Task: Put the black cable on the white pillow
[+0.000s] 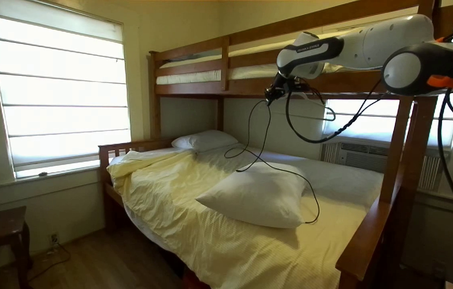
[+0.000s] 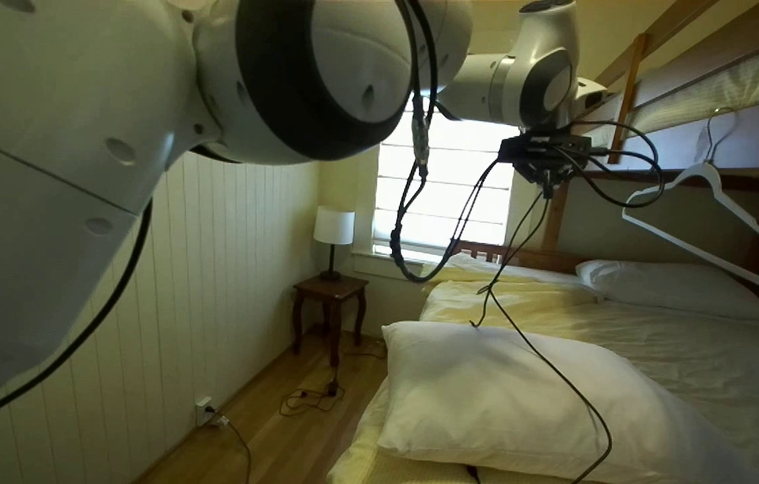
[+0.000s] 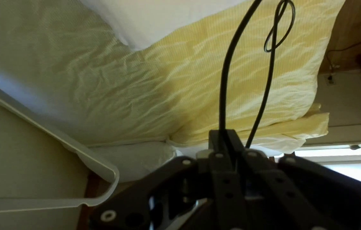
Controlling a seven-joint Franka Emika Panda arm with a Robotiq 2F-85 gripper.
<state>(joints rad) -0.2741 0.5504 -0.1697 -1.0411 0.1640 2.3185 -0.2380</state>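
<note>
Pinching the black cable (image 3: 223, 86), partly draped over the white pillow (image 1: 258, 192): tool (image 3: 226, 137) on "FRANKA EMIKA" arm (image 1: 374, 44).

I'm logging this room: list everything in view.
bed: one, brown, in the corner
large pillow: one, white, on the bed
black cable: one, black, over the large pillow, contact unclear
small pillow: one, white, bed's far corner
blanket: one, yellow, on the bed
hanger: one, white, by the bed
windows: at least two, white-shaded, beside the bed
air conditioner: one, grey, below a window
side table: one, brown, near a window
lamp: one, white-shaded, on the side table
outlets: at least two, pale, low down
cords: at least two, dark, on the floor
robot arm: one, mostly white, above the bed
arm cables: several, black, along the robot arm
jaws: one pair, black, shut on the black cable
</note>
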